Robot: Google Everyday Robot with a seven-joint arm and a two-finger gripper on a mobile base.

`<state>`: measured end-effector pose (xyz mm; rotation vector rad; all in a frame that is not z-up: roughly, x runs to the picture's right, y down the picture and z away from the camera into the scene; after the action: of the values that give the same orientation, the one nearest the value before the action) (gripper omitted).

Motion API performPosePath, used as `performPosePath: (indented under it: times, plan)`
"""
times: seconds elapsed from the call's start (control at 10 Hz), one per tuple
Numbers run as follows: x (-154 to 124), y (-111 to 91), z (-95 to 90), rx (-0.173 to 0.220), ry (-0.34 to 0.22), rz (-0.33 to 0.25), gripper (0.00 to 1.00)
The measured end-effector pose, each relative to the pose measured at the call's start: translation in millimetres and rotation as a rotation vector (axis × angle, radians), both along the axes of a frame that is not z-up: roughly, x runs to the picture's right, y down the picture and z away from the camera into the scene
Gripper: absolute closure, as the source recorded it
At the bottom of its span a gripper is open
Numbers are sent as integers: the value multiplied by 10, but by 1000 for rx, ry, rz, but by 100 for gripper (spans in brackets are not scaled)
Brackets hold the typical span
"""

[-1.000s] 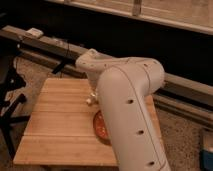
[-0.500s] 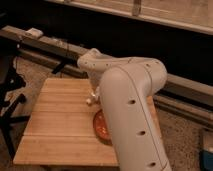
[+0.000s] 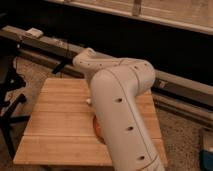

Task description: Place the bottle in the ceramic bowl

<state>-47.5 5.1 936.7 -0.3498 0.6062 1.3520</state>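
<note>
My white arm (image 3: 122,110) fills the middle of the camera view and covers part of the scene. The ceramic bowl (image 3: 98,128) shows only as a thin orange-red sliver at the arm's left edge, on the wooden table (image 3: 55,125). My gripper (image 3: 89,101) is almost wholly hidden behind the arm. Only a small pale tip of the bottle shows on the table, a little behind the bowl.
The table is a small bamboo top with its edges close by on the left and front. A black stand (image 3: 10,100) is to its left. A long dark rail (image 3: 50,47) with cables runs behind it, over a speckled floor.
</note>
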Motion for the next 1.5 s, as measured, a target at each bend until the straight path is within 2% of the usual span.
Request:
performPosePath:
  times: [0.5,1.0,1.2,1.3,1.5]
  plan:
    - [-35,120,270,-34,38,-52,35]
    - [257,179,134,-42,102,-33,35]
    - [392,206,126,-67,104,21,35]
    - [462,239,170,-97,82,71,35]
    - [528,298,267,-143,38,132,35]
